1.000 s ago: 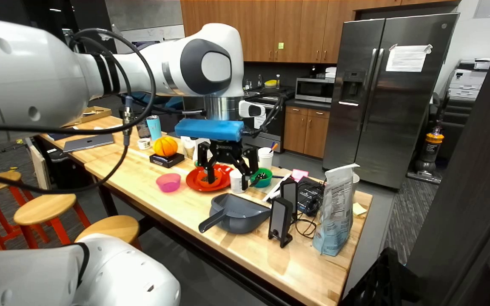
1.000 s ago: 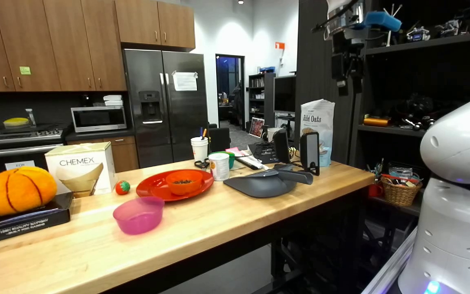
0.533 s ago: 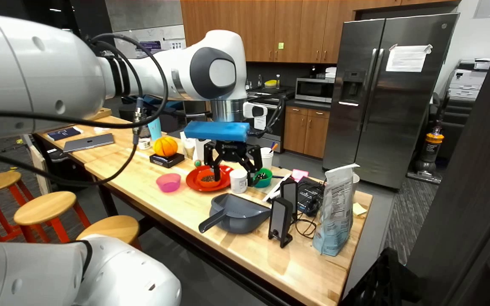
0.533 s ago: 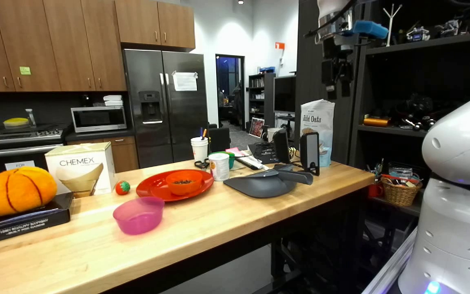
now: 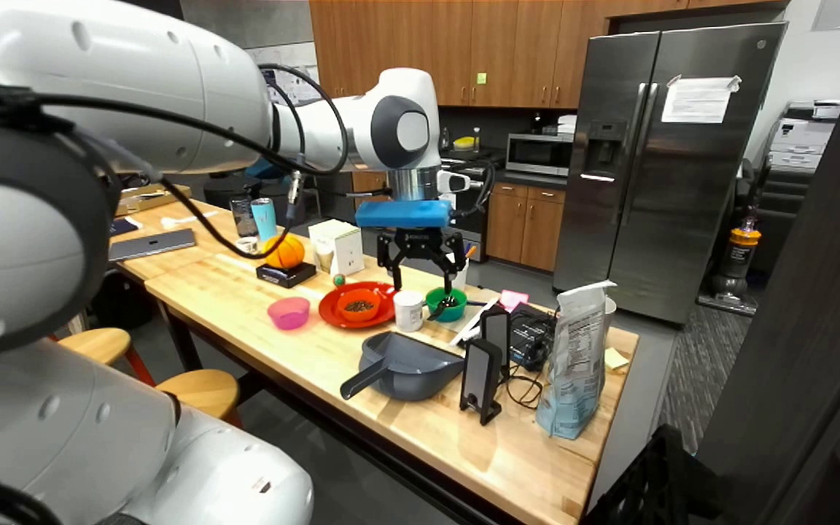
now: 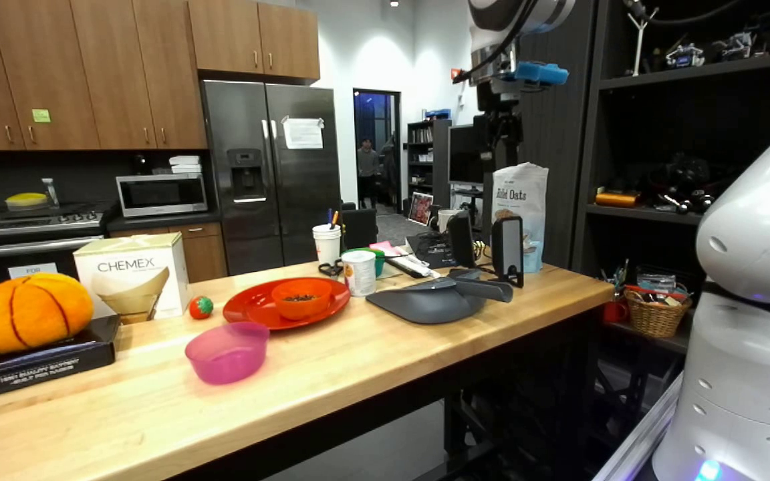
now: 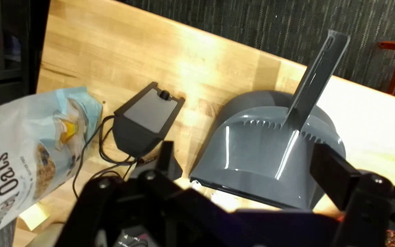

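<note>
Grey plastic is showing nearest the tool: the dustpan is lying on the wooden table, and the gripper is hanging well above it with its fingers spread wide, gripping nothing. In the wrist view the pan's scoop is appearing between the two fingertips, apart from them, while its handle is slanting off toward the table's long edge — the pan's long axis is running more across the line joining the fingertips than along it. Beside the scoop's lip two black speakers are standing, and a bag of oats is standing past that.

As for containers, a white tub is standing near the pan, its contents not showing. Near it a green bowl is holding a dark item, too small to name. An orange bowl is sitting on a red plate and holding small brown bits; a pink bowl is resting near that plate. Pens are poking out of a white cup. Farther along, a plush pumpkin is sitting on a black box, with a Chemex box standing near — and beyond the table a dark steel fridge is standing.
</note>
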You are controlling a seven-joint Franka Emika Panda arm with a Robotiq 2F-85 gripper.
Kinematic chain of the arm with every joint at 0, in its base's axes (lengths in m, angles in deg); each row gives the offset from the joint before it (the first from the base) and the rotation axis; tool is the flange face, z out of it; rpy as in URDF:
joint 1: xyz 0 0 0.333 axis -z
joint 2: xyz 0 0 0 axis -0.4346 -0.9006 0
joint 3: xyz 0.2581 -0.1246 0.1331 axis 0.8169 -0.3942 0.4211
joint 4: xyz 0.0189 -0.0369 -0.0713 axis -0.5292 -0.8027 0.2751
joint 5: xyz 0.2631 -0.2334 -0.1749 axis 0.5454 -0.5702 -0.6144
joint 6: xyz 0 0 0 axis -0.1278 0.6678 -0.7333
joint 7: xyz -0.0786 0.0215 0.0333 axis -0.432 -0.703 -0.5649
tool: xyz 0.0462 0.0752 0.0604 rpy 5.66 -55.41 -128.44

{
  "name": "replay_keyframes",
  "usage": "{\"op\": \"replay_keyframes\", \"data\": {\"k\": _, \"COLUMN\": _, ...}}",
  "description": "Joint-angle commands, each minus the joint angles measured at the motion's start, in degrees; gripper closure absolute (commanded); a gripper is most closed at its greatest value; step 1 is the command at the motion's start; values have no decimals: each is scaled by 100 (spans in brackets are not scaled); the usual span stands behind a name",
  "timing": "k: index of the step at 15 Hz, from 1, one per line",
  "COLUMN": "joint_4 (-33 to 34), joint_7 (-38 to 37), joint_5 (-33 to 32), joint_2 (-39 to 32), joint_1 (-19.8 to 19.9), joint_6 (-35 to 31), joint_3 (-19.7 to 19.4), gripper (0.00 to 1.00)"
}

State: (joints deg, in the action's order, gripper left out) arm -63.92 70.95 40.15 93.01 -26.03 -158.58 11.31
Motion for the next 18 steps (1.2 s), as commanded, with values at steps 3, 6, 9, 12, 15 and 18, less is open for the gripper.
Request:
{"op": "replay_keyframes", "data": {"k": 3, "joint_4": 1106, "joint_7": 135, "joint_5": 349, "joint_2": -1245, "joint_1": -122, "joint_6": -189, "joint_3": 156, "gripper": 0}}
{"op": "replay_keyframes", "data": {"k": 6, "joint_4": 1573, "joint_7": 114, "joint_5": 566, "joint_2": -1759, "joint_1": -167, "joint_6": -346, "joint_3": 291, "gripper": 0}}
{"op": "replay_keyframes", "data": {"k": 9, "joint_4": 1981, "joint_7": 71, "joint_5": 734, "joint_2": -2214, "joint_1": -154, "joint_6": -442, "joint_3": 393, "gripper": 0}}
{"op": "replay_keyframes", "data": {"k": 12, "joint_4": 2237, "joint_7": 21, "joint_5": 785, "joint_2": -2538, "joint_1": -118, "joint_6": -445, "joint_3": 456, "gripper": 0}}
{"op": "replay_keyframes", "data": {"k": 15, "joint_4": 2299, "joint_7": 74, "joint_5": 806, "joint_2": -2708, "joint_1": -83, "joint_6": -537, "joint_3": 457, "gripper": 0}}
{"op": "replay_keyframes", "data": {"k": 18, "joint_4": 2206, "joint_7": 173, "joint_5": 862, "joint_2": -2774, "joint_1": -47, "joint_6": -711, "joint_3": 453, "gripper": 0}}
